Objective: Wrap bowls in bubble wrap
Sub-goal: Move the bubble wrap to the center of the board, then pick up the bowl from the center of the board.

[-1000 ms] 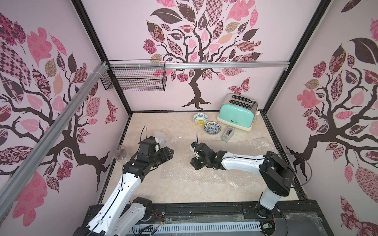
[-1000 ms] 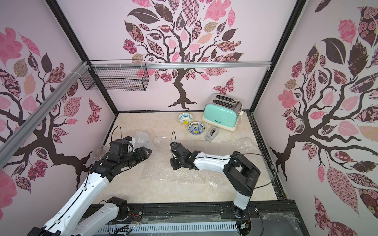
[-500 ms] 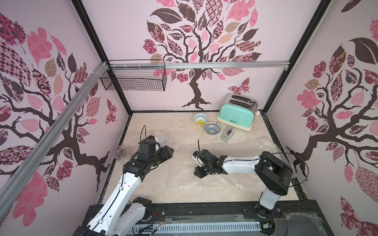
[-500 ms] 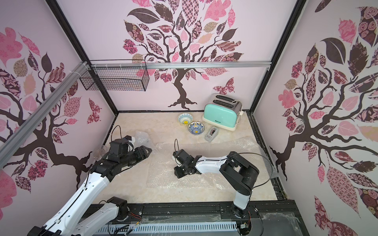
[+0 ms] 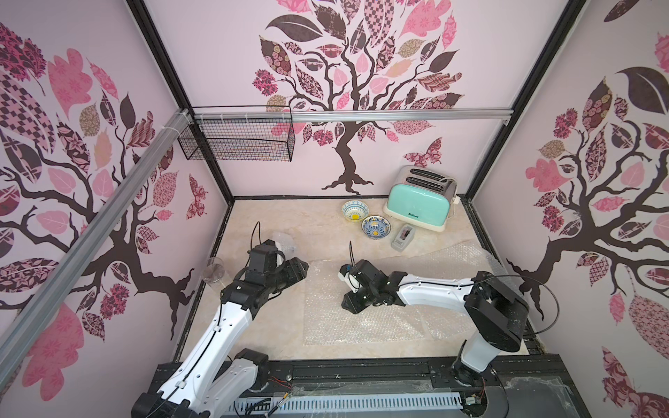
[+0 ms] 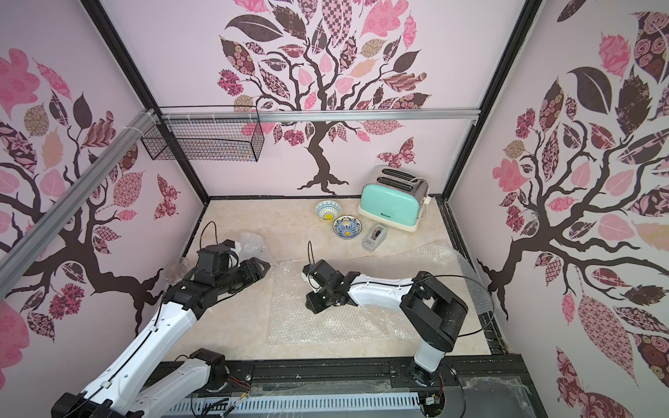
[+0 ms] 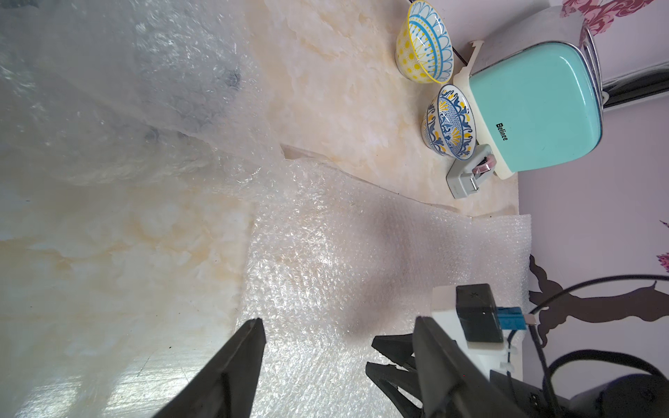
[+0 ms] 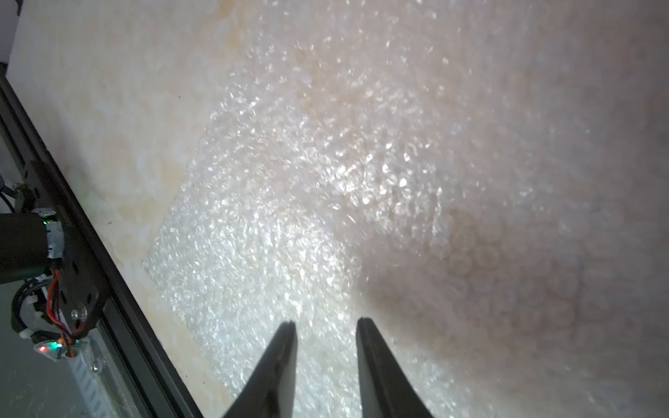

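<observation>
I count two bare bowls, the back bowl [image 5: 354,210] and the front bowl [image 5: 376,227], just beside each other and near one mint toaster [image 5: 416,206]; one tape dispenser [image 5: 402,237] lies just beside the front bowl; bubble wrap [image 6: 325,322] lies in three pieces: a flat sheet [image 5: 362,325] mid-table, a second sheet [image 5: 452,257] rumpled toward the right wall, and a crumpled bundle [image 5: 284,240] behind my left arm, with dark blurs inside that I cannot make out; my left gripper [image 7: 336,321] hangs wide open and empty over the flat sheet's edge; my right gripper [image 8: 326,322] is low over that sheet, jaws slightly apart, nothing between them; one glass [image 5: 213,269] stands by the left wall; the table [image 5: 275,333] is cream, marble-look; the walls [image 5: 470,90] are pink with tree decals, and one wire basket [image 5: 239,139] hangs high
</observation>
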